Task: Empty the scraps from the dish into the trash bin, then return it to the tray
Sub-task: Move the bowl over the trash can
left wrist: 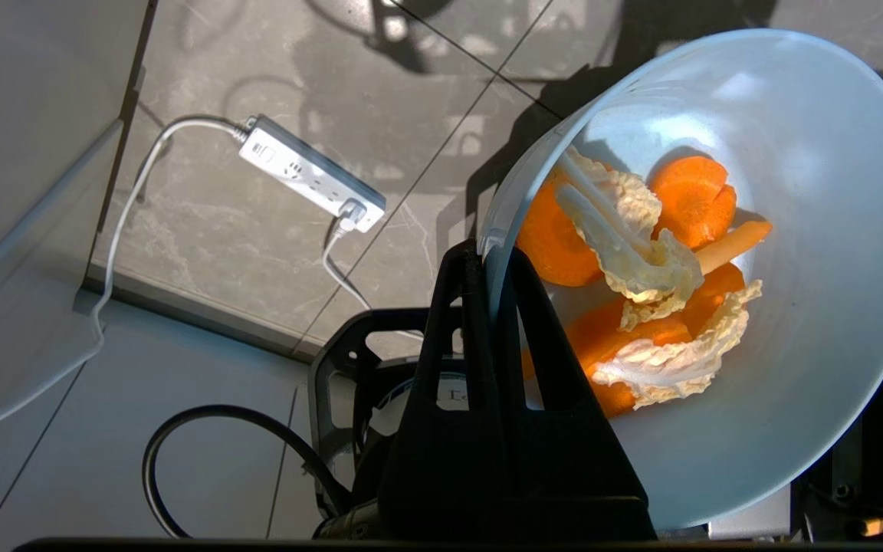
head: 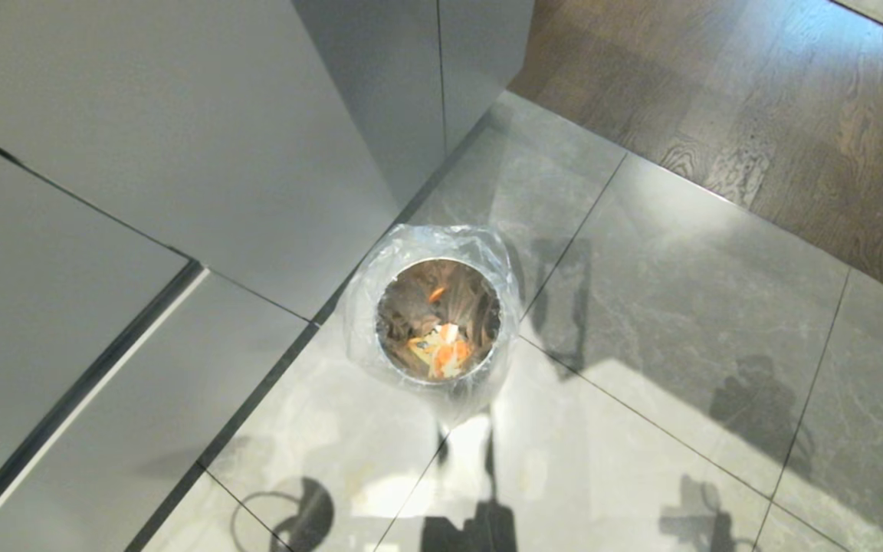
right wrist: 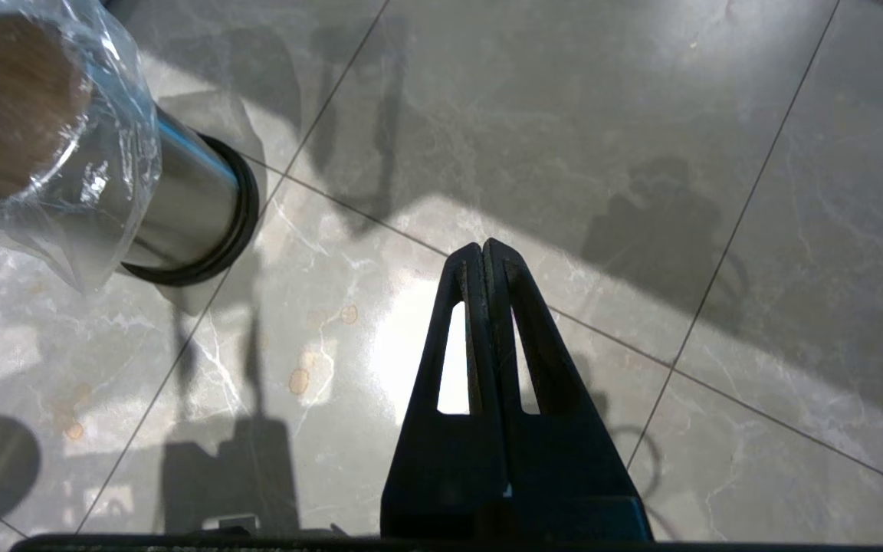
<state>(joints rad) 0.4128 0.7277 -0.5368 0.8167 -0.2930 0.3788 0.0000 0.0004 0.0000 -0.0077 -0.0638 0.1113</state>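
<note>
My left gripper (left wrist: 489, 257) is shut on the rim of the pale blue dish (left wrist: 794, 399), one finger inside and one outside. The dish is tilted, and the scraps (left wrist: 641, 284), orange carrot pieces and pale cabbage bits, lie inside it. The steel trash bin (head: 438, 318), lined with a clear plastic bag, stands on the grey floor tiles with some orange and pale bits at its bottom. In the right wrist view the trash bin (right wrist: 181, 207) shows its steel wall and black base ring. My right gripper (right wrist: 484, 247) hangs shut and empty over the floor beside it. The tray is out of view, and neither arm shows in the head view.
Grey cabinet fronts (head: 181, 153) rise just behind and left of the bin. A white power strip (left wrist: 311, 172) with a white cable lies on the tiles by the cabinet. Wooden flooring (head: 756, 100) begins at the far right. A black part of my base (left wrist: 349, 360) shows below the left gripper.
</note>
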